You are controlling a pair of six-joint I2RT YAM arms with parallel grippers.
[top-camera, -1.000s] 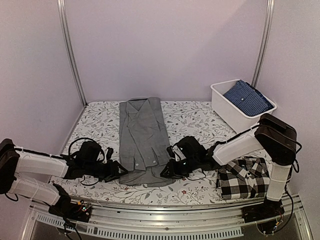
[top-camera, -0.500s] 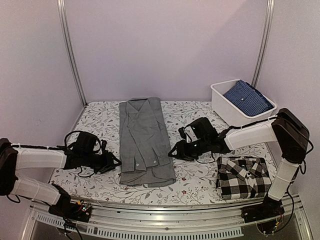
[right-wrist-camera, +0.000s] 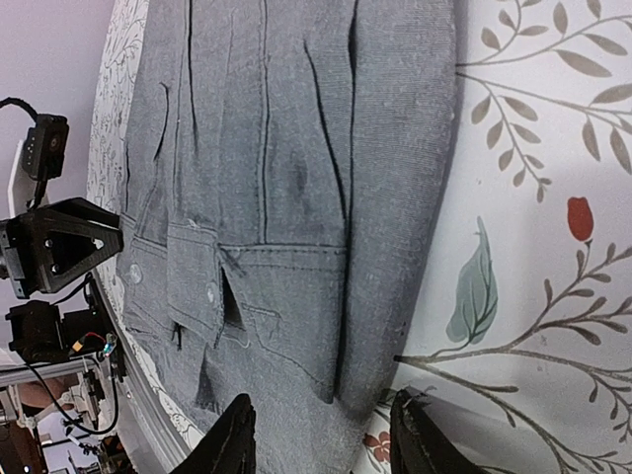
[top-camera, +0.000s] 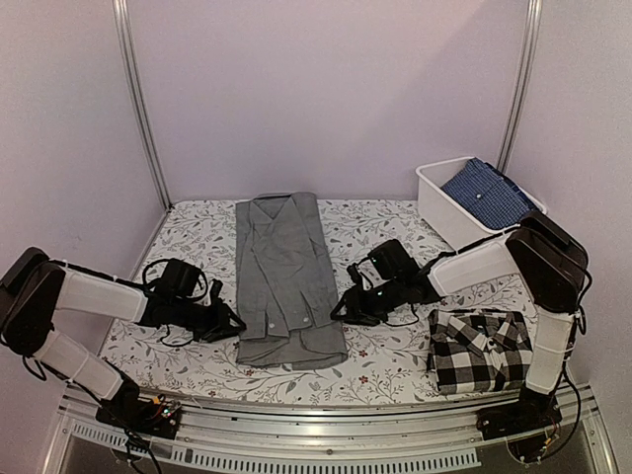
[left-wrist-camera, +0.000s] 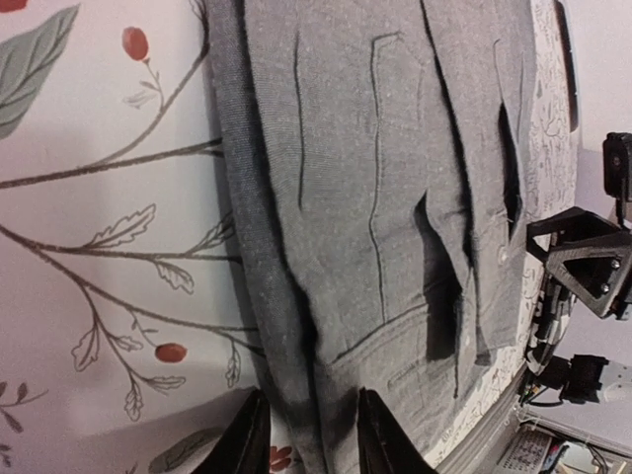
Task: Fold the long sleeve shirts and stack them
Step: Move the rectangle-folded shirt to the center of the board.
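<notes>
Orientation of the grey shirt (top-camera: 286, 281) is what the coming move turns on. In the overhead view it lies as a long narrow strip in the middle of the floral table cover (top-camera: 385, 232). Its long axis runs from the lower centre of the frame toward the upper centre, collar at the upper end and hem at the lower end.

The two grippers flank its lower part from opposite sides. The left gripper (top-camera: 229, 322) sits at the strip's left edge close to the hem, and the right gripper (top-camera: 341, 306) sits at the right edge, slightly higher in the frame. Each is just beside its own long edge, so neither arm is clearly nearer. From both, the cloth lies inward, toward the frame's centre.

In the left wrist view the fingertips (left-wrist-camera: 247, 439) stand apart at the bottom of the frame, with the shirt's doubled edge running up between them. In the right wrist view the fingertips (right-wrist-camera: 232, 439) are likewise parted at the bottom, astride the opposite side edge. Neither pair appears to pinch the cloth, so I judge nothing is held yet. A fold of the hem up toward the collar would need both to close at matching points along the axis.

The checked shirt (top-camera: 481, 351) rests folded at the lower right, well apart from the grey one. A white bin (top-camera: 434, 188) at the upper right holds a blue patterned garment (top-camera: 491, 193).

No brand, label or writing can be read in any view.
</notes>
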